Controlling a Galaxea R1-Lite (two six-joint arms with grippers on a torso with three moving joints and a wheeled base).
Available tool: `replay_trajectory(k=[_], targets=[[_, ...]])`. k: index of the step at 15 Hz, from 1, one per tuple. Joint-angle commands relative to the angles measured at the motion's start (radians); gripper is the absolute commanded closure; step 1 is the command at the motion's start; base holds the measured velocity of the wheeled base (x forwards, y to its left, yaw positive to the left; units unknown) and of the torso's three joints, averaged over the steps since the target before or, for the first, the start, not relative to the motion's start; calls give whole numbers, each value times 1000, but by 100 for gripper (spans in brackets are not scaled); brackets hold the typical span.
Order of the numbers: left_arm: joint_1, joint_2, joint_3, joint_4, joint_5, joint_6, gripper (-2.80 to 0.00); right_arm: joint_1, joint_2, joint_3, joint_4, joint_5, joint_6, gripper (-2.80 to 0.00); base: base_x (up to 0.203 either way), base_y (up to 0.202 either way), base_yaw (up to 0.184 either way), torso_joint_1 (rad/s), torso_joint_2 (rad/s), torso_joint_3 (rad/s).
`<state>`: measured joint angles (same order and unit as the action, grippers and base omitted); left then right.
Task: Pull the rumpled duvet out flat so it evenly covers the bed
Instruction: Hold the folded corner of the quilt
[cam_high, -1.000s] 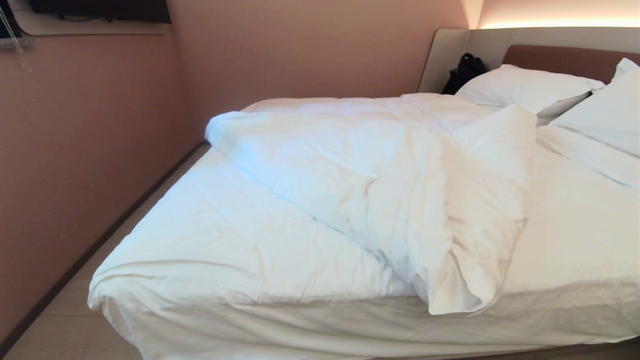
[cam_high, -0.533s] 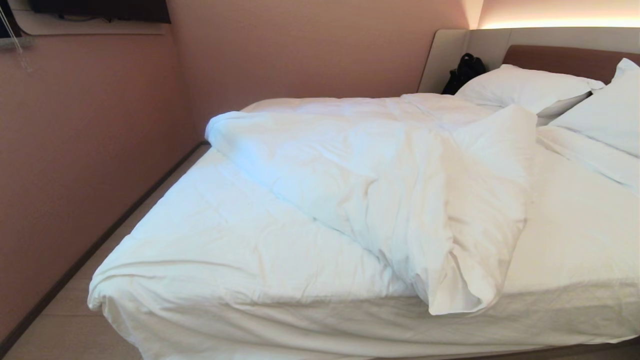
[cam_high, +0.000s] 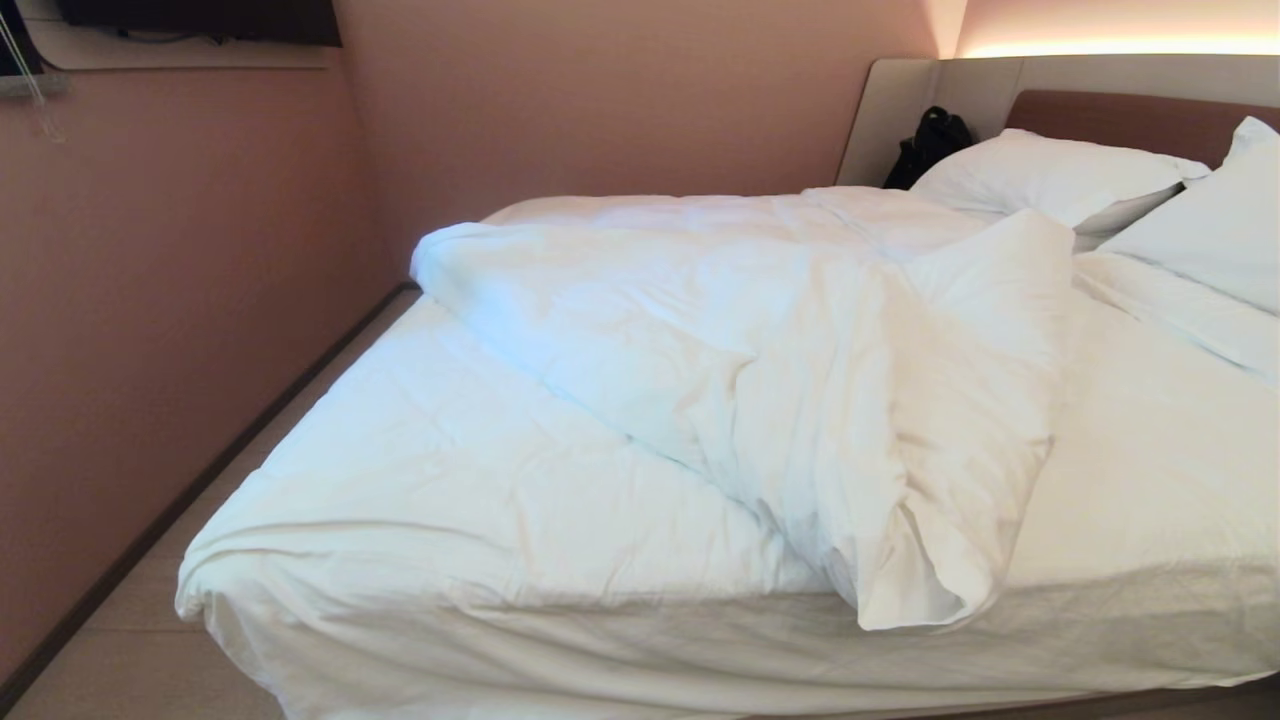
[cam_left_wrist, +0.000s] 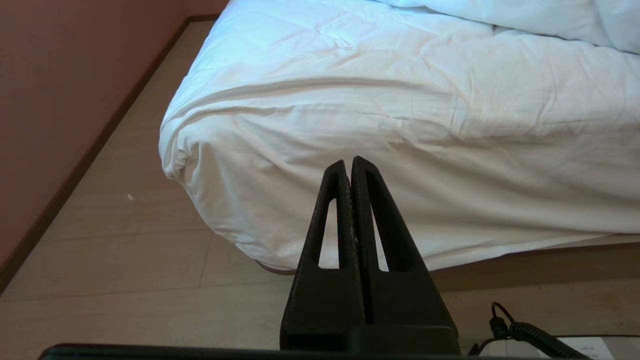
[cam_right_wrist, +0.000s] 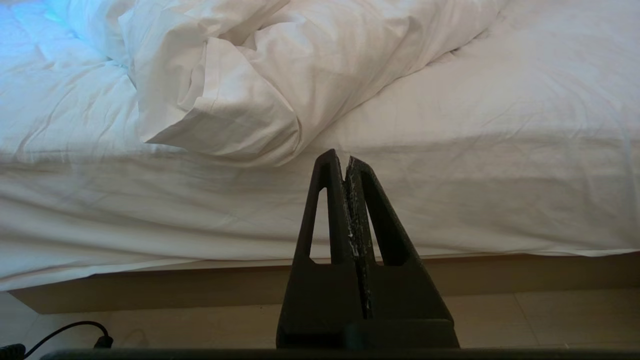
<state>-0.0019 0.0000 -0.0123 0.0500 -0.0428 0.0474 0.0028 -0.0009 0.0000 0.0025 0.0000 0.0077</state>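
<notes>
From the head camera neither arm shows, so the work reads as not yet begun. The large puffy white quilted duvet (cam_high: 760, 400) lies across the wide low bed (cam_high: 1150, 480) in a thick diagonal heap, one folded corner drooping over the near edge, while the mattress to the right of that fold is left bare under its thin white fitted sheet (cam_high: 1170, 470). Two plump white pillows (cam_high: 1050, 175) rest against the brown and beige padded headboard (cam_high: 1120, 115).

In the left wrist camera the black left gripper (cam_left_wrist: 351, 165) hangs with its fingers pressed together on nothing, short of the bed's draped corner, which lies just beyond the fingertips above the pale wooden floor (cam_left_wrist: 125, 265).

In the right wrist camera the black right gripper (cam_right_wrist: 340, 157) is likewise clenched and empty. The duvet's hanging folded corner sits just beyond its tips and a little to one side.

My judgement: the next move calls for the right fingers to part, reach that corner and draw it toward the uncovered side.
</notes>
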Motion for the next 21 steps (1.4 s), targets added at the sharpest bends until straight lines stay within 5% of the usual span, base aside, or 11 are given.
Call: replay_trajectory(k=[1, 17, 21], targets=[[0, 0, 0, 1, 0, 2, 0, 0, 1, 0, -1, 0, -3, 0, 0, 0, 0, 0, 0, 0], [0, 0, 0, 1, 0, 0, 0, 0, 2, 0, -4, -3, -26, 0, 0, 0, 0, 0, 0, 0], [0, 0, 0, 1, 0, 0, 0, 0, 6, -94, 18, 4, -24, 0, 0, 0, 0, 0, 0, 0]])
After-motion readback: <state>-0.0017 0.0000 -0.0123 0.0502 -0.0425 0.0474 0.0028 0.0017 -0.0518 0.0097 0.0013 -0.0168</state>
